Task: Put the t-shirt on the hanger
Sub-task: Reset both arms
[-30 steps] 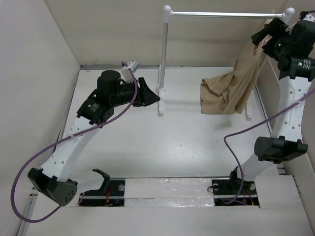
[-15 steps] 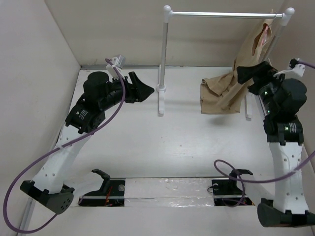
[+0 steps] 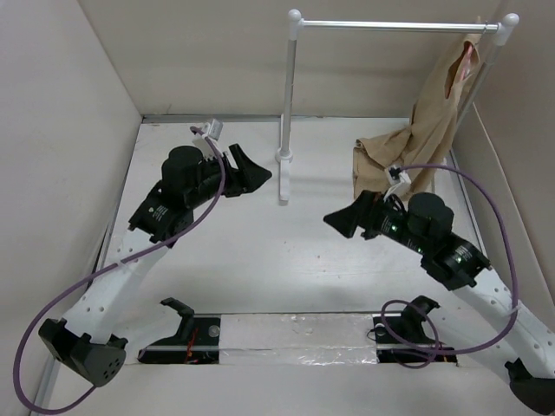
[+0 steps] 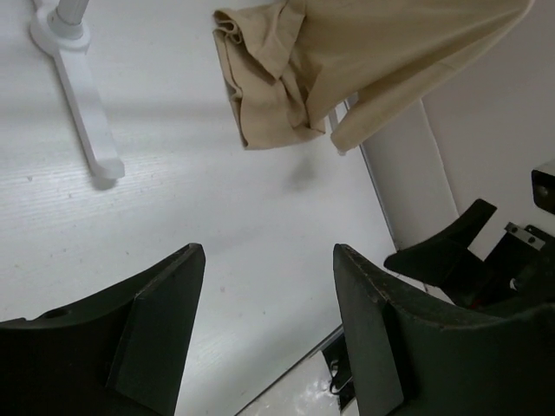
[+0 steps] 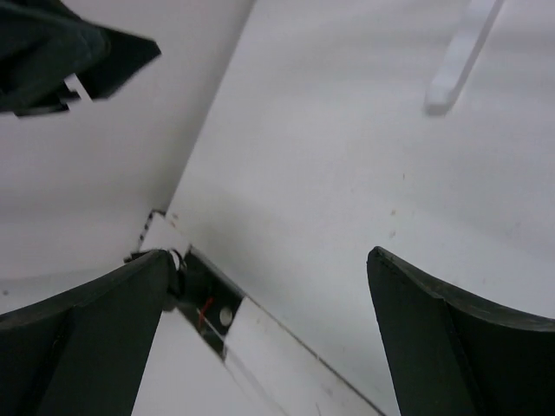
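The tan t-shirt [image 3: 434,121] hangs from the right end of the white rack's rod, and its lower part is bunched on the table [image 3: 381,165]. A strip of the salmon-pink hanger [image 3: 467,59] shows in the shirt's neck opening. My left gripper [image 3: 258,172] hovers left of the rack's post, open and empty, well apart from the shirt [image 4: 347,69]. My right gripper [image 3: 336,222] is high over the table's middle, below and left of the shirt, open with nothing between its fingers. In the wrist views the left gripper [image 4: 269,329] and the right gripper [image 5: 269,260] both show bare table between the jaws.
The white garment rack has its left post [image 3: 287,104] and foot [image 4: 82,95] at the back centre; the right post stands behind the shirt. White walls close in the left, back and right. The arm bases' cut-outs [image 3: 191,334] lie along the near edge.
My right arm has come down from the rod's right end to the table's middle, leaving the shirt hanging there. The left gripper has opened wider and shifted slightly.
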You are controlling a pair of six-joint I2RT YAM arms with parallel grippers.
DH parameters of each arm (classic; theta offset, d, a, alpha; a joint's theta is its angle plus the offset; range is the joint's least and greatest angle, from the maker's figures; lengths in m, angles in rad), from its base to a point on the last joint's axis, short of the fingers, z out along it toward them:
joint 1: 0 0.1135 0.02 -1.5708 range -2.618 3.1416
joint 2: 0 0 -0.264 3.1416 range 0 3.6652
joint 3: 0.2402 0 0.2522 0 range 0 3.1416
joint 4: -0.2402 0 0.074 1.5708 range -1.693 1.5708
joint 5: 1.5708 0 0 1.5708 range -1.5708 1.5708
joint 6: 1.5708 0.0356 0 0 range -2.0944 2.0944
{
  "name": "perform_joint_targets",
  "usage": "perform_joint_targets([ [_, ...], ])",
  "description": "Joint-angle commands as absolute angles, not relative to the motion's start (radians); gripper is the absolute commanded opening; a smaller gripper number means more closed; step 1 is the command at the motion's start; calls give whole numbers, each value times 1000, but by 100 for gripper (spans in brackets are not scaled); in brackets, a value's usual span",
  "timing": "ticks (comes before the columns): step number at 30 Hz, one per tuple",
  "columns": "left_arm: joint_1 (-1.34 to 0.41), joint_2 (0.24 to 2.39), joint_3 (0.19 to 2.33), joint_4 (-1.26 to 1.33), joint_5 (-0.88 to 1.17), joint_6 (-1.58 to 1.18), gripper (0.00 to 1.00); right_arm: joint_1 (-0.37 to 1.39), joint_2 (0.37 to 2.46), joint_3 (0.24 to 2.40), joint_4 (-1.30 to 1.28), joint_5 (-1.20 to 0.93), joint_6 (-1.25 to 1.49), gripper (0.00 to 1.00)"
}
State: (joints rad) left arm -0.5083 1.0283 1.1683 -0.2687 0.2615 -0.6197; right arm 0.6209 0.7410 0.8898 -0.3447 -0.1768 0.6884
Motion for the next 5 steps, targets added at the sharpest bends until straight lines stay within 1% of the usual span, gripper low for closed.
perform_joint_targets([
  [1,-506,989,1126,-203,250,-635,57,695,654,884,-380,-26,730,100],
  [5,-506,983,1066,-164,275,-676,57,733,658,894,-454,24,716,100],
])
